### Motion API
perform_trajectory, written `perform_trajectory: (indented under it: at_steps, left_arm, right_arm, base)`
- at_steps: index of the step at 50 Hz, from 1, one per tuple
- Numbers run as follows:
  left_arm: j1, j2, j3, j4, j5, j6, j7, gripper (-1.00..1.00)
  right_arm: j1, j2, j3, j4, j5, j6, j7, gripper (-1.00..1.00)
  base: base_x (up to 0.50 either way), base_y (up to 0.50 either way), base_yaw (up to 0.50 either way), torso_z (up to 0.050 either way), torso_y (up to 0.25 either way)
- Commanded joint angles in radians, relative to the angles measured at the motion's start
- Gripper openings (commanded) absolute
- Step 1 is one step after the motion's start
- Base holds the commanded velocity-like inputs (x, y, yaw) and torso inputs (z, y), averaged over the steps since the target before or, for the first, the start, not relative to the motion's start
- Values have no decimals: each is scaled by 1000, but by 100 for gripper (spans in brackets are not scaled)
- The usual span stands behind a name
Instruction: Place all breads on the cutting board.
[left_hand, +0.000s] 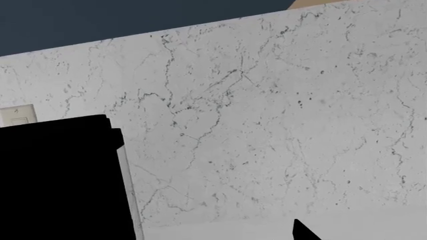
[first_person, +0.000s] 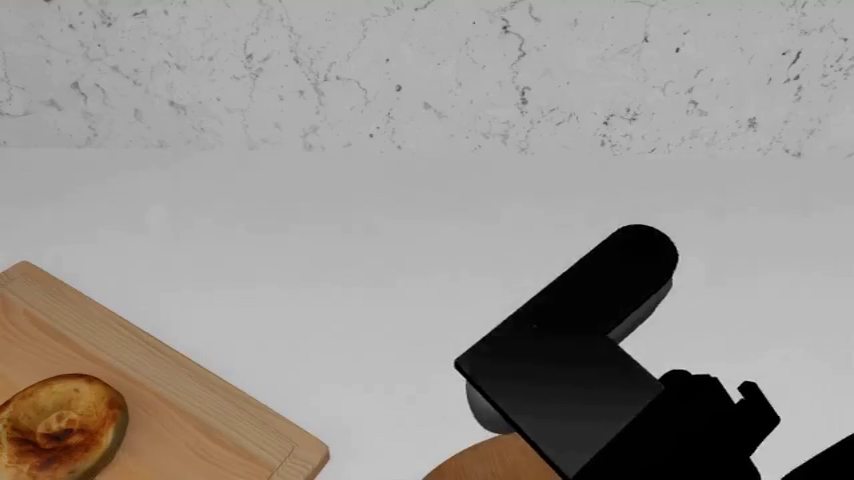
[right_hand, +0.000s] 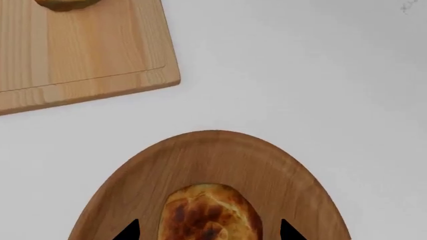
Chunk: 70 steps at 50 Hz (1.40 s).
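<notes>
In the right wrist view one bread (right_hand: 210, 212), a golden-brown roll, lies on a round orange-brown wooden plate (right_hand: 133, 180). My right gripper (right_hand: 210, 232) is open above it, with a black fingertip (right_hand: 130, 231) on each side of the roll and not touching it. The light pine cutting board (right_hand: 87, 50) lies beyond the plate with a second bread (right_hand: 63, 4) on it. In the head view this bread (first_person: 60, 425) sits on the board (first_person: 174, 400) at the lower left. My left gripper (left_hand: 213, 236) faces the wall, open and empty; only one fingertip (left_hand: 303, 232) shows.
My right arm (first_person: 574, 370) covers most of the round plate (first_person: 481, 462) in the head view. A marble backsplash (first_person: 427, 70) runs behind the white counter (first_person: 334, 250). A black block (left_hand: 60, 180) and a wall socket (left_hand: 17, 116) show in the left wrist view.
</notes>
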Motion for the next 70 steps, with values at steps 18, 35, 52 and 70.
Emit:
perform_trajectory:
  at_steps: [18,35,52,70]
  left_arm:
    - [17,11,-1,4,27,0,14,100]
    - [-15,-18,23,2,-9,29,-1,100]
    - [21,-30,-19,14,-47,36,-23,100]
    - [32,9,-28,10,23,21,19,100]
  right_arm:
    - [-143,-6,-5,13,-141,-32,-85,100]
    - [-241,9,-26,10,-231,-44,-132,100]
    - [-333,29,-57,23,-336,-44,-178,100]
    - [-11,-66,29,-7,-76,15,-49,-100]
  base:
    - [0,0,0,0,0]
    - [0,0,0,0,0]
    - [1,0,0,-1,0]
    - [1,0,0,-1,0]
